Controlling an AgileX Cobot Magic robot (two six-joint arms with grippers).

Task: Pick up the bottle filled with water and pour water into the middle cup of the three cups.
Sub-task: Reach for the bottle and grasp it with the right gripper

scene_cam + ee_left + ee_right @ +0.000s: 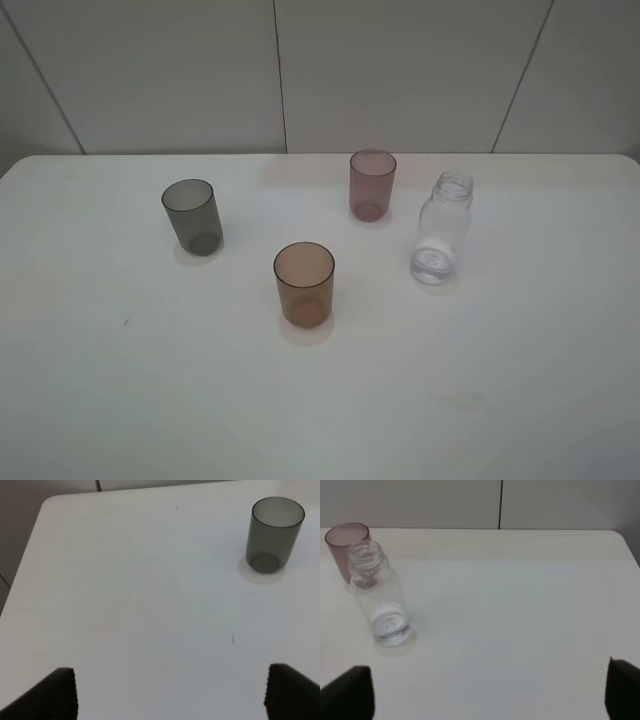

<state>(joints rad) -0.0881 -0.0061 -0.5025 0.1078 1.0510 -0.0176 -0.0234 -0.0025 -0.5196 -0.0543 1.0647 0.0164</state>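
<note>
White tabletop [520, 380]: the bottle [441, 230] stands upright at two o'clock from the middle cup [304, 283], nearer the right gripper [485, 692], jaws spread wide and empty.

Left fingers [56, 696] and right fingers [349, 694] spread wide

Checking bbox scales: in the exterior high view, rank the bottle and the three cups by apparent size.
1. bottle, tallest.
2. amber cup.
3. grey cup.
4. pink cup, smallest.
Cup order may be only nearness: amber stands closest to the camera, pink farthest; they could be equal.
</note>
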